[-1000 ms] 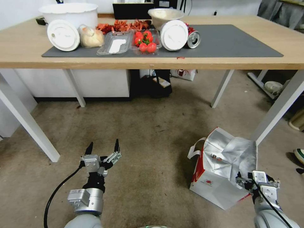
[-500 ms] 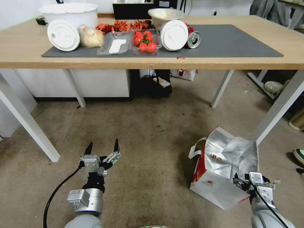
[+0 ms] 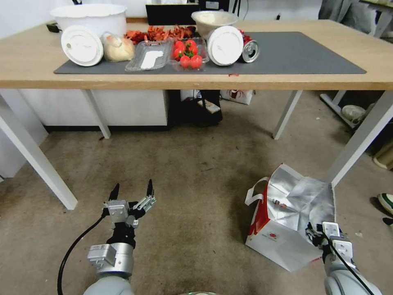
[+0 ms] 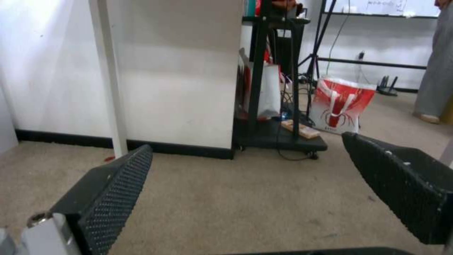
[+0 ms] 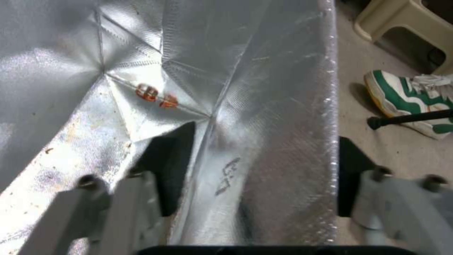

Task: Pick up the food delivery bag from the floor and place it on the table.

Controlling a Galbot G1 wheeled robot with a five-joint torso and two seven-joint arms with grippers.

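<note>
The left gripper (image 3: 132, 191) is idling over the brownish-grey carpet floor (image 3: 192, 184), fingers apart. The large white foil-lined paper food delivery bag (image 3: 286, 223) is sitting there; the right gripper (image 5: 257, 166), jaws half open, is straddling its wall and closing on it

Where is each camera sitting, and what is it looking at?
Head view: up on the robot's head, looking down at the table, floor and both arms.
Left wrist view: low on the left arm, facing along the floor under the table; left gripper open.
Right wrist view: on the right arm, looking into the food delivery bag; right gripper straddles its wall.
Shared: head and right wrist views both show the bag's foil lining.
</note>
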